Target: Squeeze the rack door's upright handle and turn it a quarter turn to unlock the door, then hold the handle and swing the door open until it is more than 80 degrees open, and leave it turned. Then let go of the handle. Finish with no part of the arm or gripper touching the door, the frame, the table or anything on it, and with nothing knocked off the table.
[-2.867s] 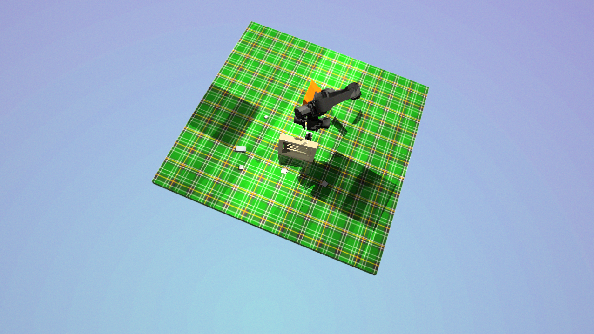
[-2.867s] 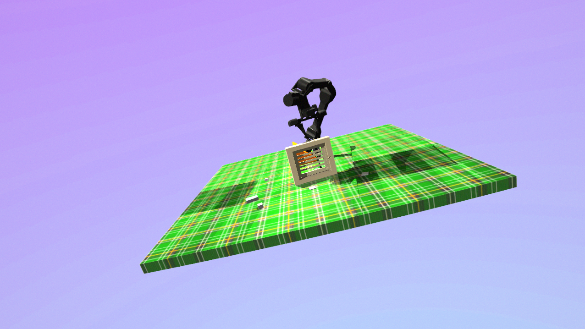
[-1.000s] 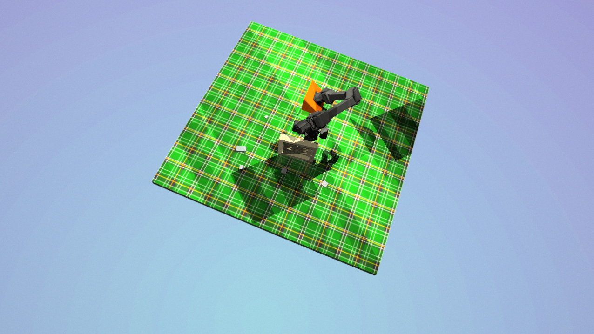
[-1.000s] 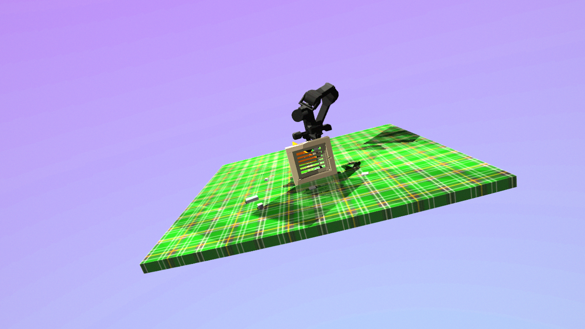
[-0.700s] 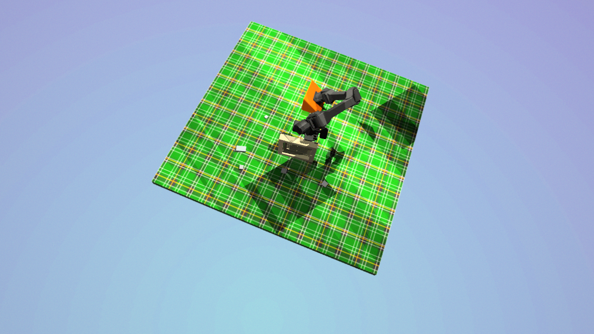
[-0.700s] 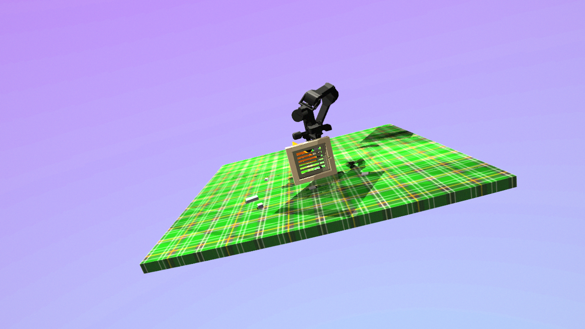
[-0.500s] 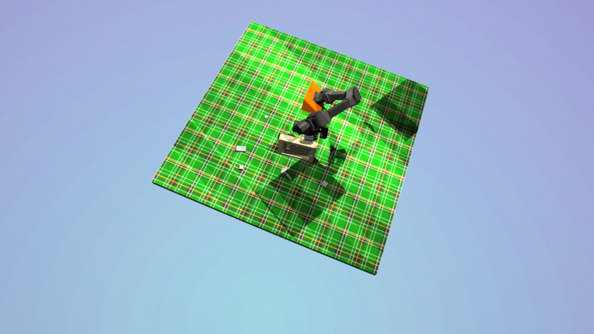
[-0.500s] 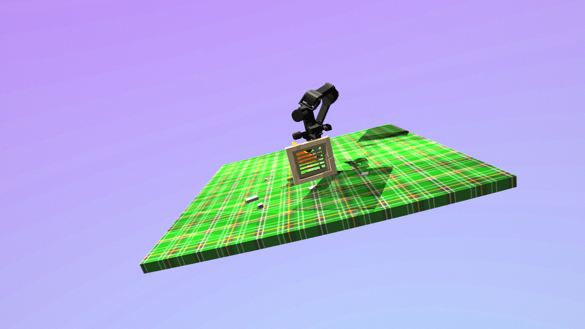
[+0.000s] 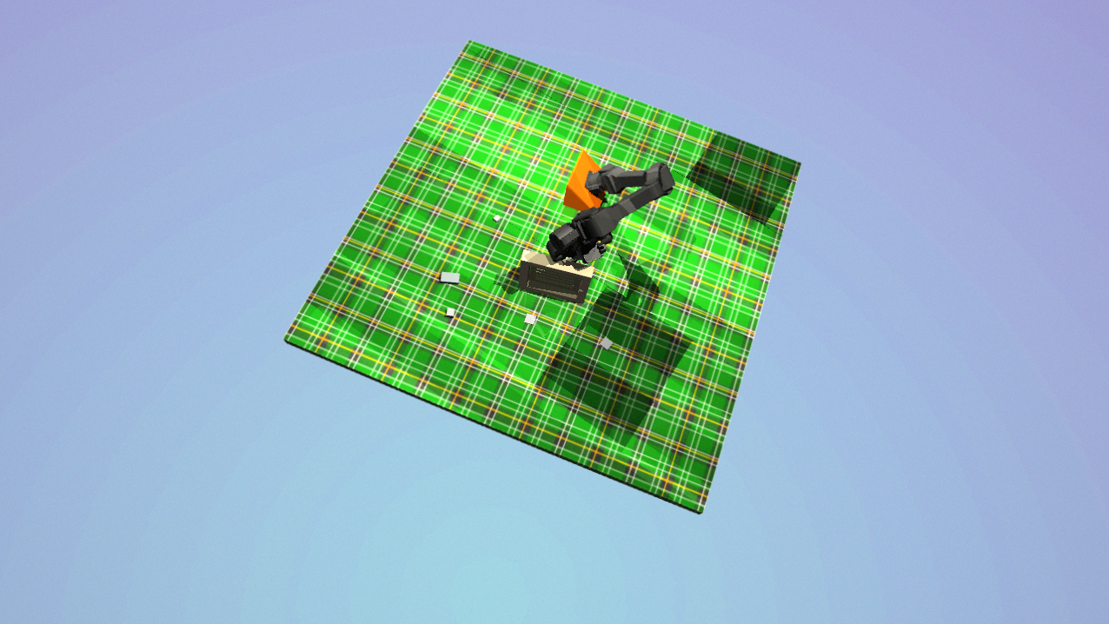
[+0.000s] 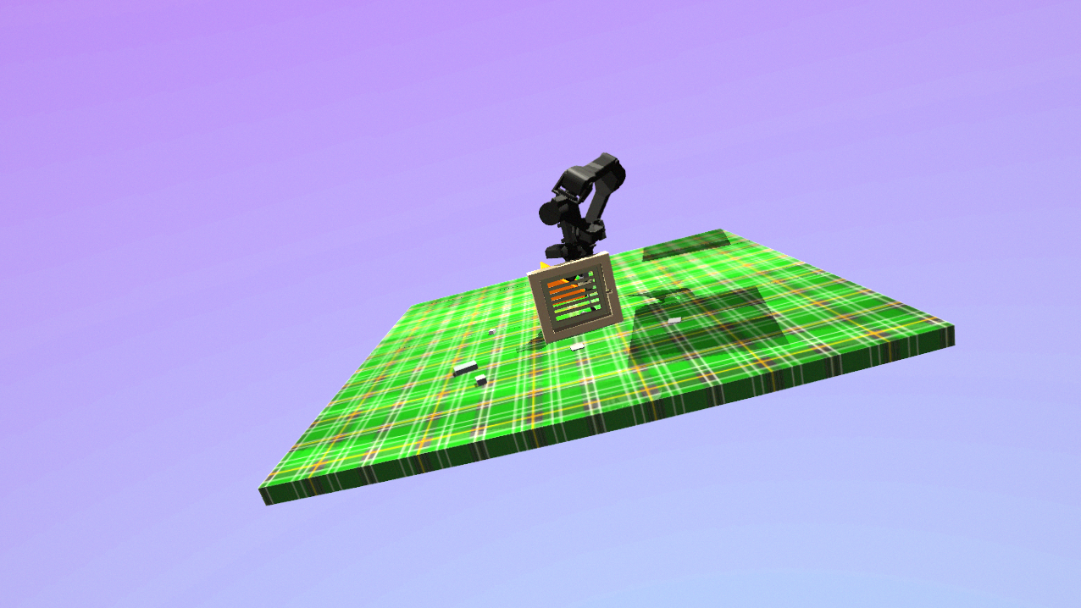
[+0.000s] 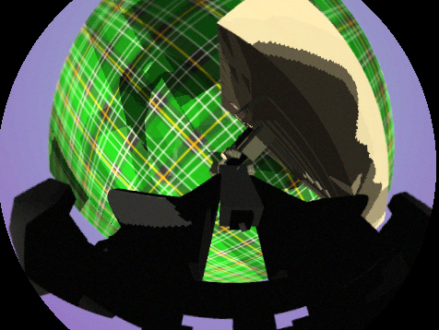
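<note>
The beige rack frame (image 9: 522,281) (image 10: 537,306) (image 11: 286,23) stands upright on the table, with the slatted door (image 9: 554,279) in its opening. How far the door is open I cannot tell. My gripper (image 11: 233,179) is on the far side of the door as the exterior camera sees it, near the rack's side edge. It is shut on the door's handle, which is mostly hidden between the fingertips. In the wrist view the frame runs diagonally across the upper right, so the gripper is turned at an angle to it. How far the handle is turned is hidden.
The table (image 9: 372,326) (image 10: 363,445) is green plaid. An orange wedge (image 9: 578,186) stands beside the arm's base. Several small pale blocks lie around the rack, among them a flat one (image 9: 449,277) (image 10: 465,367) and others (image 9: 529,319) (image 9: 605,341).
</note>
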Controlling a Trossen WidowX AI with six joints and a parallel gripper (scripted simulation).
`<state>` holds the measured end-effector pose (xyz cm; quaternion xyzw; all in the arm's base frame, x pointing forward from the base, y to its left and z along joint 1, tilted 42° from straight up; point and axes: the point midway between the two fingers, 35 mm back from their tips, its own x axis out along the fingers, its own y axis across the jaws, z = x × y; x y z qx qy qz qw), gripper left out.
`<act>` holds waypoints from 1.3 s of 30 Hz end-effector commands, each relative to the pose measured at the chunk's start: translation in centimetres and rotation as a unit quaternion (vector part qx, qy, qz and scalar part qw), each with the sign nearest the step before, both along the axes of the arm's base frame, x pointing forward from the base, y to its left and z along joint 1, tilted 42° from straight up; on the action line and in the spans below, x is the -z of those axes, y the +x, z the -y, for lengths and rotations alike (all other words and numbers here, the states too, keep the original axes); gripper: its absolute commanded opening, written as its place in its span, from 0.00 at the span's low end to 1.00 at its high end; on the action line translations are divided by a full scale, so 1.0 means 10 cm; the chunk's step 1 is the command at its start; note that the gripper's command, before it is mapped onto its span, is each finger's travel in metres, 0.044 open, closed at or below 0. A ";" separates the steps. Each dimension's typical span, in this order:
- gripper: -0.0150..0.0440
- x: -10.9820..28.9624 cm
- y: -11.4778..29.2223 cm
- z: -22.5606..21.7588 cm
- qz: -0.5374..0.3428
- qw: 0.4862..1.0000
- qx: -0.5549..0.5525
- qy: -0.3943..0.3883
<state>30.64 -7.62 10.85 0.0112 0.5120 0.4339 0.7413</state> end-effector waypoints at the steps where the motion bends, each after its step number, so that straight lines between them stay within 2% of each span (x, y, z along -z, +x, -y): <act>1: 0.28 0.01 0.00 0.00 0.068 0.995 -0.079 -0.009; 11: 0.28 0.01 0.00 0.00 0.224 0.939 -0.258 -0.033; 22: 0.28 0.01 0.00 0.00 0.379 0.816 -0.434 -0.056; 32: 0.28 0.01 0.00 0.00 0.387 0.806 -0.444 -0.057; 39: 0.59 0.01 0.00 0.00 0.387 0.806 -0.444 -0.057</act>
